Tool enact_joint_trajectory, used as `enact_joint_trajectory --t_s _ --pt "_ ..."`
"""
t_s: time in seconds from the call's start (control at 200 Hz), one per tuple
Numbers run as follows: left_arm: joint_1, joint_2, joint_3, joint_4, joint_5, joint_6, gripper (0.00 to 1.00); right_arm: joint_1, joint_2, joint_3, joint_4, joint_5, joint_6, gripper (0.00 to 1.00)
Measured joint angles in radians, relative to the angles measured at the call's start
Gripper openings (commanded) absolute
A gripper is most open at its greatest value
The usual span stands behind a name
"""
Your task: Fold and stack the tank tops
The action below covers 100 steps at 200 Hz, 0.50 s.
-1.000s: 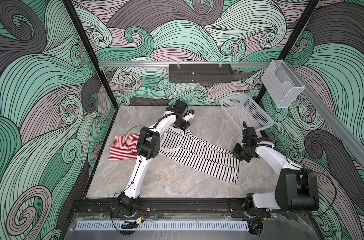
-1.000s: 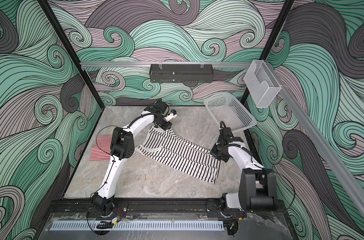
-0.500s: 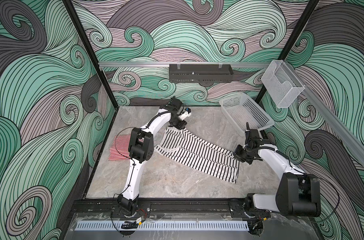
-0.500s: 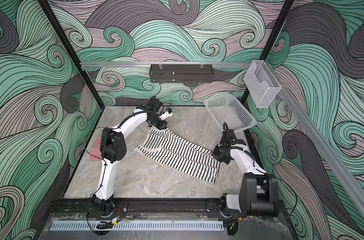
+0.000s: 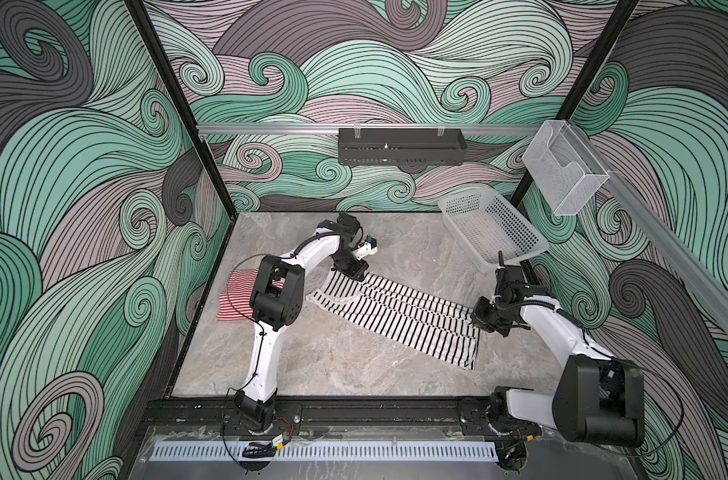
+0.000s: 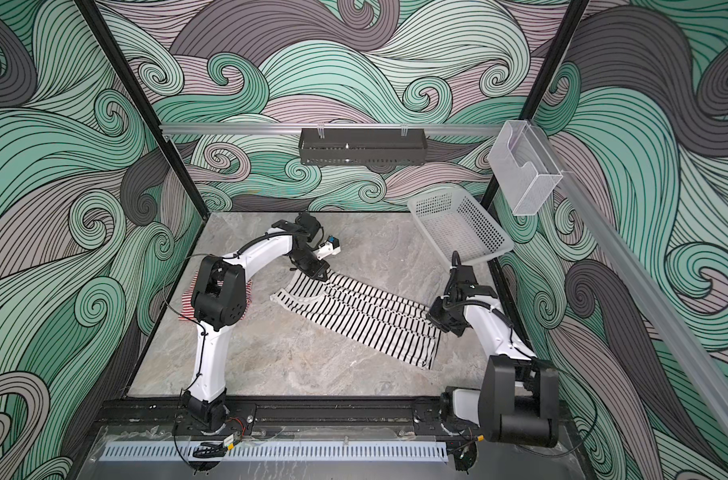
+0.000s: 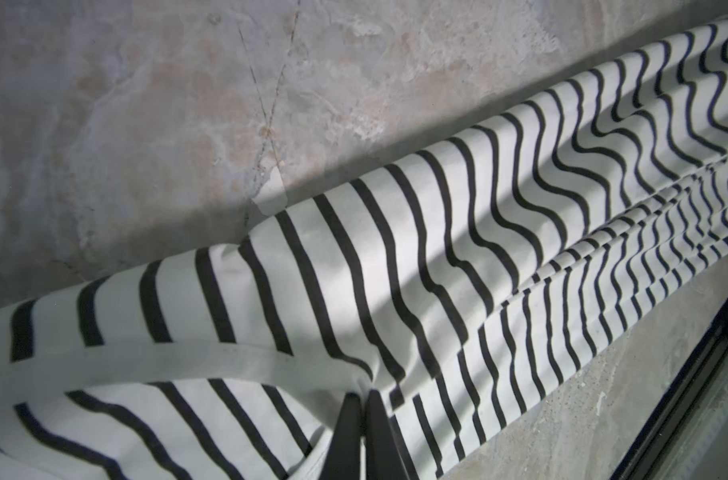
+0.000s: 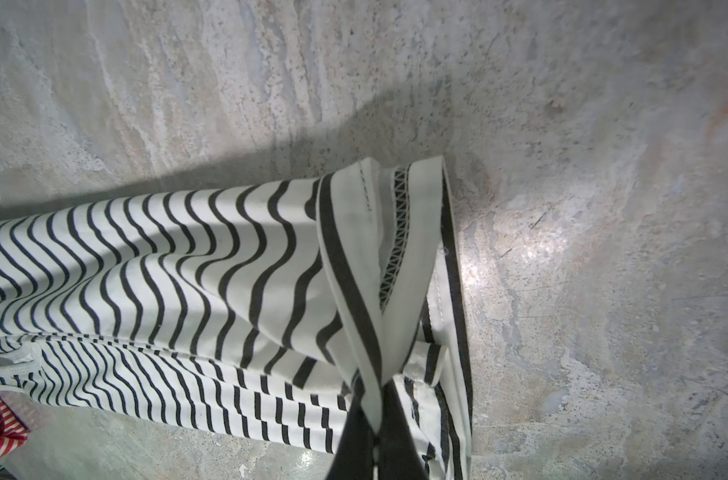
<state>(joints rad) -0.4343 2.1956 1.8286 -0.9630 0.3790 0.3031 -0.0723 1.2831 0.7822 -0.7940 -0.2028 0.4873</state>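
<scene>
Left of the white basket [image 5: 492, 232], well apart from it, the left gripper [image 5: 354, 272] points down at the table [image 5: 345, 370]. Its arm rises from the front rail, bends at a black elbow and reaches towards the back wall, with the wrist turned downward. In the left wrist view, its fingertips [image 7: 350, 415] are pressed together, pinching the black-striped tank top [image 5: 395, 316] at the strap end, beside a plain white band.

In front of the basket and near it, the right gripper [image 5: 485, 320] also points down. Its arm has a large black elbow low at the front, a white forearm running back towards the basket, and a bent wrist. In the right wrist view, its fingertips [image 8: 360, 419] are closed on the hem, pinching a bunched fold of it.

The black-striped tank top lies on the table between the two grippers. Its long axis runs diagonally, the strap end pointing away from the basket and the hem end lying in front of it. Its stripes cross that axis. The held edge stands off the table, with shadow beneath it in both wrist views.

The red-striped tank top [image 5: 235, 301] lies farthest from the basket, partly hidden behind the left arm's elbow. Whether it is folded cannot be told.
</scene>
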Motion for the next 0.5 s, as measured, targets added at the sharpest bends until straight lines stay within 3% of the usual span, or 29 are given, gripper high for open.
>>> enact_joint_trajectory --t_s 0.41,0.5 --pt "0.000 0.002 -0.014 -0.003 0.002 0.000 0.04 0.002 -0.105 -0.098 -0.005 -0.085 0.012 0.08" --pt "0.000 0.005 -0.013 -0.005 -0.009 0.000 0.15 0.006 -0.107 -0.106 -0.007 -0.084 0.023 0.09"
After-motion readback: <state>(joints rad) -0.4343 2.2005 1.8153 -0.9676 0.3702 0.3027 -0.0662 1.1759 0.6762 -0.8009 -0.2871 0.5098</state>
